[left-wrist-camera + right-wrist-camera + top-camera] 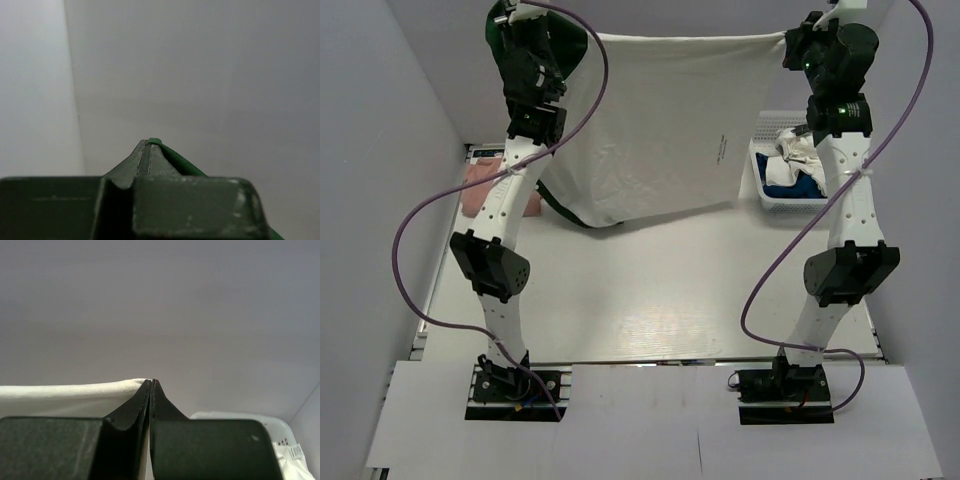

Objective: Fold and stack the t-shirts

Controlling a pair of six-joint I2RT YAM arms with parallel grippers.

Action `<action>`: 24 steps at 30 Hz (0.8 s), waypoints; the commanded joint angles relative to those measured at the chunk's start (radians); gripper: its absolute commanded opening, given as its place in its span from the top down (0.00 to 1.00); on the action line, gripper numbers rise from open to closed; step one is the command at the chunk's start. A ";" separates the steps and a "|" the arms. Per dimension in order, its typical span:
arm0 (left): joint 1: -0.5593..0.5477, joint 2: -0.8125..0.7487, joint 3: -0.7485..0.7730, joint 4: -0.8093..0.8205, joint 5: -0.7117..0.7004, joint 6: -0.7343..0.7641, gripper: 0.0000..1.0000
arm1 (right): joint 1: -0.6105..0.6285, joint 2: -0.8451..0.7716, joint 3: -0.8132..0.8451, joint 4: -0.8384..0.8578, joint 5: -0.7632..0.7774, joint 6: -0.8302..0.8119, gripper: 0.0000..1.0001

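The white t-shirt with dark green sleeves (660, 125) hangs stretched in the air between both grippers, its plain side toward the camera and its lower edge near the table. My left gripper (525, 25) is shut on its green-trimmed corner (172, 156) at the top left. My right gripper (798, 42) is shut on its white corner (100, 389) at the top right. A salmon-pink t-shirt (478, 188) lies on the table at the left, partly behind my left arm. A royal blue t-shirt (792, 186) and a white one (798, 150) lie in the basket.
A white plastic lattice basket (766, 200) stands at the right edge of the table, behind my right arm; its rim also shows in the right wrist view (270, 425). Grey walls close in the table at the back and both sides.
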 commanded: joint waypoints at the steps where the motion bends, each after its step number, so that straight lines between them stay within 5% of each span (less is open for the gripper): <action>1: 0.054 -0.040 0.163 0.059 0.175 -0.121 1.00 | -0.007 -0.030 0.078 0.191 0.016 0.010 1.00; 5: 0.077 -0.080 0.194 0.000 0.215 -0.185 1.00 | -0.010 -0.050 0.056 0.216 0.012 0.023 1.00; 8: 0.077 -0.190 0.069 -0.073 0.209 -0.185 1.00 | -0.011 -0.100 -0.040 0.217 -0.020 0.018 1.00; 11: 0.066 -0.413 -0.297 -0.033 0.188 -0.208 1.00 | -0.008 -0.204 -0.276 0.272 -0.046 0.000 1.00; 12: 0.057 -0.485 -0.555 0.022 0.178 -0.208 1.00 | -0.011 -0.253 -0.388 0.307 -0.053 0.000 1.00; 15: 0.048 -0.676 -0.964 0.150 0.085 -0.313 1.00 | -0.010 -0.370 -0.658 0.375 -0.074 0.022 1.00; 19: 0.060 -1.007 -1.281 -0.019 0.047 -0.606 1.00 | -0.005 -0.487 -0.896 0.410 -0.126 0.049 1.00; 24: 0.045 -1.146 -1.433 -0.444 0.157 -0.892 1.00 | -0.004 -0.608 -1.206 0.397 -0.161 0.099 1.00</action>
